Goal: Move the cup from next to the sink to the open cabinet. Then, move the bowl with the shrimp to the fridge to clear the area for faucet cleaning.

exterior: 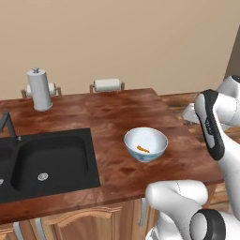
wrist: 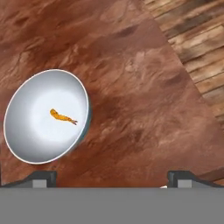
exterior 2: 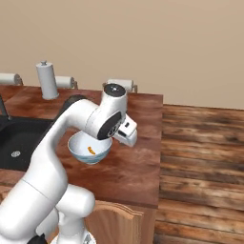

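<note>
The bowl (exterior: 146, 143) sits on the wooden counter (exterior: 117, 117) just to the right of the black sink (exterior: 47, 161), well inside the counter's edge, and the little orange shrimp (exterior: 143, 149) lies curled at the bottom of it. From where I stand the green cup is not on this stretch of counter, so I take the bowl to be the step in hand. The arm reaches over from the right, and its hand hangs above the counter beside the bowl, tipped downward. In the hand view the gripper (wrist: 112, 177) has its two dark fingertips (wrist: 41, 177) spread far apart with nothing between them, the bowl (wrist: 46, 116) lying off toward one tip and not centred in the gap. That offset makes sense if the hand means to take the bowl by its rim, one finger inside the wall and one outside, since the bowl looks too broad to be spanned whole. The thin dark faucet (exterior: 7, 123) stands at the sink's back edge, and a tall white cylinder with a knob top (exterior: 39, 89) stands at the back of the counter, both well apart from the bowl and out of the hand's way. The fridge is not in sight from here, so the base will probably have to drive once the bowl is lifted.
</note>
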You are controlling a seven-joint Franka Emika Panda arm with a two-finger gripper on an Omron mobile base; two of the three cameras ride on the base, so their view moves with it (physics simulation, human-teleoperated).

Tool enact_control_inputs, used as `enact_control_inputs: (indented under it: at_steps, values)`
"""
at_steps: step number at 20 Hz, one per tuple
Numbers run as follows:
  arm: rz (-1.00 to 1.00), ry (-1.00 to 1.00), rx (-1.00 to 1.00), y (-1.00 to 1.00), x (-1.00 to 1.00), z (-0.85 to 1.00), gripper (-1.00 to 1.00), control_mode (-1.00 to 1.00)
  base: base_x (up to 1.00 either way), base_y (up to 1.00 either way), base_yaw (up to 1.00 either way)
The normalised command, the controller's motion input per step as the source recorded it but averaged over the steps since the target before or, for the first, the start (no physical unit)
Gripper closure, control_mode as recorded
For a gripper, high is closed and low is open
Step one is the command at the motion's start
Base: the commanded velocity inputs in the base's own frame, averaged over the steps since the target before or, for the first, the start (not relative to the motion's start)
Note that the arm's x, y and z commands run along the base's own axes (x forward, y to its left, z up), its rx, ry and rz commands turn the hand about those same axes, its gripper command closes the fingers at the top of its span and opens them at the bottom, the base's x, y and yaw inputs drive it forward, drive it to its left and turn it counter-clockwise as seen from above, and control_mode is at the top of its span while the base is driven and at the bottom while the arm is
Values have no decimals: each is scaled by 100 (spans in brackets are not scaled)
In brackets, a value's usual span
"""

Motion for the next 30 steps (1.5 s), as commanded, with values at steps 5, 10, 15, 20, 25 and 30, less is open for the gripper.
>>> enact_control_inputs:
  at_steps: [5,10,15,20,25,30]
  values:
    - [0,0,3,33,32,-48,-100,-100,0,0,0]
    - [0,5,0,74,74,-40,-100,-100,0,0,0]
    - [2,13,0,18,68,-39,-100,-100,0,0,0]
    - [4,18,0,0,60,-37,-100,-100,0,0,0]
    - [4,18,0,-28,1,-65,-100,-100,0,0,0]
    - [6,5,1,-31,-6,-36,-100,-100,0,0,0]
